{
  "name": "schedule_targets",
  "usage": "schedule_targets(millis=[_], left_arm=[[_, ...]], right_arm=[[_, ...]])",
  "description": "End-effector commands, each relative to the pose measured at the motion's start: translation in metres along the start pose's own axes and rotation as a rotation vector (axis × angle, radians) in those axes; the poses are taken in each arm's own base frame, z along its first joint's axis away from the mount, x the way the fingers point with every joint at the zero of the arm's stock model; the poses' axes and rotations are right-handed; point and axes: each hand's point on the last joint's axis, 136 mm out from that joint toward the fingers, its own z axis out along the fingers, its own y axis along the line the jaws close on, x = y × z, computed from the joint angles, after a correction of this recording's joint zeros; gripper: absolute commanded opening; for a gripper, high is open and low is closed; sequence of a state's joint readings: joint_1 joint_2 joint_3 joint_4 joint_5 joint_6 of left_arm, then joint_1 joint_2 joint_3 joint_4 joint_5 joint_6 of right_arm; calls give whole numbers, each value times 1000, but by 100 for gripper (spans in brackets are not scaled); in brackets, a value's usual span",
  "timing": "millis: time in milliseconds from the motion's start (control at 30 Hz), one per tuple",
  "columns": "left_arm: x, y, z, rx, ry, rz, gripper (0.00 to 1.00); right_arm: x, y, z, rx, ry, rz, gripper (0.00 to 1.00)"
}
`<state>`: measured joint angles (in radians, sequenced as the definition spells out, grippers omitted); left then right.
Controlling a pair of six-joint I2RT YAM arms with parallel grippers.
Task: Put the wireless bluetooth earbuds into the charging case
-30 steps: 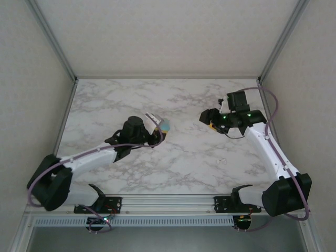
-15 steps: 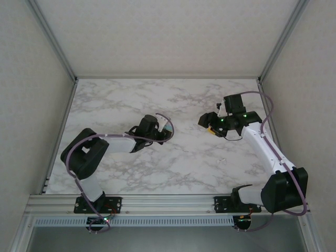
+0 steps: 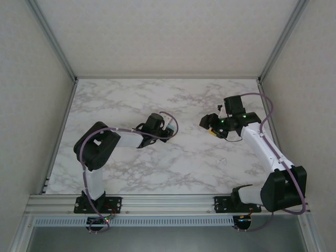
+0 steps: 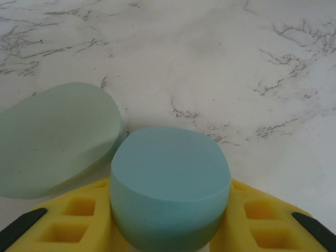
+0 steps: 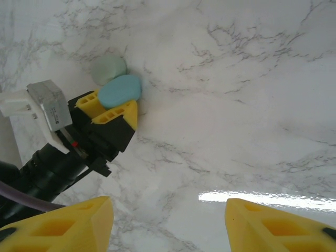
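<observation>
A grey-veined marble bench (image 3: pixel 131 168) is sitting between pale walls (image 3: pixel 31 105). The left gripper (image 4: pixel 170 210) is clenching its jaws on the charging case (image 4: pixel 168 168), whose underside is hidden. The right gripper (image 5: pixel 168 226) is hanging with jaws released, partly cut off.

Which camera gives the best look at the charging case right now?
Left wrist: the charging case sits close up, its blue half between the yellow jaws, the paler green half to its left. Right wrist shows it small, held by the left gripper; top external, a faint speck.
</observation>
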<state>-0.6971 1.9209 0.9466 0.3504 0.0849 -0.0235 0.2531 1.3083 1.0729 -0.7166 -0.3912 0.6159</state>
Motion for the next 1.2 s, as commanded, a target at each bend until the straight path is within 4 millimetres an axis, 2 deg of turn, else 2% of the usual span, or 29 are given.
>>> schedule_targets(millis=[0,200,300,600,867,1000,1167], left_arm=[[11,4,8,-34,34,4,25],[20,8,3,-50,48,13,29],[23,10,-2,-61,50,27,35],[20,22,-22,-108,33,48,47],[17,29,-38,-115,13,40,64],[11,32,-51,-129,-15,31,69],[-7,30,-80,-127,-89,25,74]], right_arm=[[-1,-10,4,28,-9,18,59],[5,-20,6,48,-8,36,59],[5,-21,6,52,-10,33,59],[-3,-24,4,76,-15,19,59],[-9,-34,-6,121,-39,14,60],[-15,-44,-13,146,-76,25,60],[-26,-59,-24,182,-136,52,60]])
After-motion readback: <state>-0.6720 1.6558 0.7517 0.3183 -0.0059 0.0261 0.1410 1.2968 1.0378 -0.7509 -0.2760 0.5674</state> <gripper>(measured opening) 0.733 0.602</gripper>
